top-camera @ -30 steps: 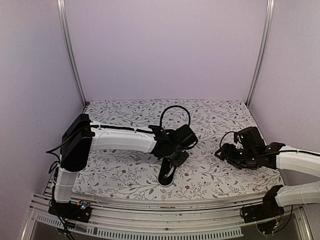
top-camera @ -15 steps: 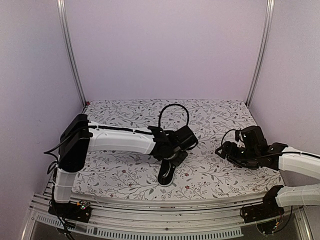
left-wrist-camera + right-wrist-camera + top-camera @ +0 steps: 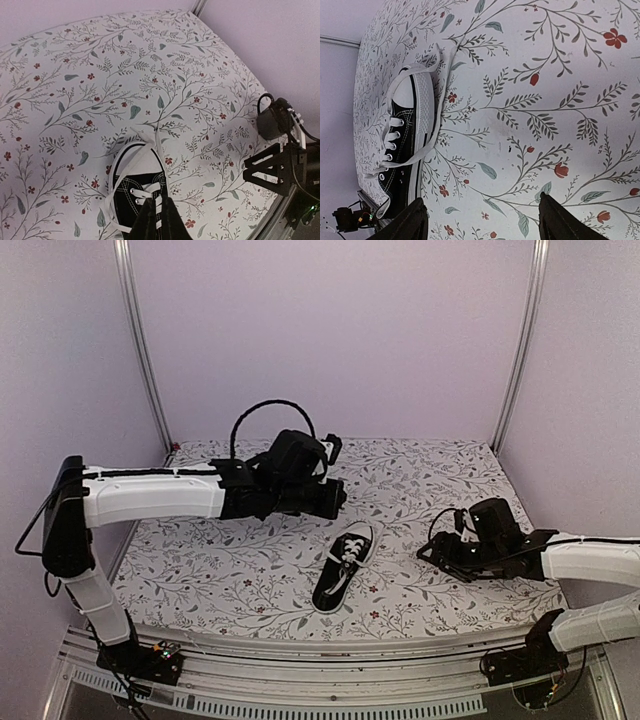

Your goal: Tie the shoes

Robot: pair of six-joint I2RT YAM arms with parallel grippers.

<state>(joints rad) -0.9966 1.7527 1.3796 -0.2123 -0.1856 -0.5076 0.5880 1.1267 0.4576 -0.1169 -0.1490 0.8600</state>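
The shoe (image 3: 343, 564), a black low-top sneaker with white laces and a white sole, lies on the floral table, its toe pointing to the back right. The laces (image 3: 438, 95) trail loose around the toe end of the shoe (image 3: 402, 150). My left gripper (image 3: 336, 498) hangs raised behind and above the shoe. In the left wrist view this gripper (image 3: 155, 206) is shut, with nothing visibly between its fingers, over the laced part of the shoe (image 3: 134, 186). My right gripper (image 3: 436, 551) sits low to the right of the shoe; this gripper (image 3: 485, 220) is open and empty.
The floral tablecloth (image 3: 230, 570) covers the whole table. Purple walls and two metal posts (image 3: 145, 350) close off the back and sides. The right arm (image 3: 274, 150) shows at the right edge of the left wrist view.
My left arm rose and pulled back to the left off the shoe, uncovering it, and its jaws closed. My right gripper crept slightly left toward the shoe.
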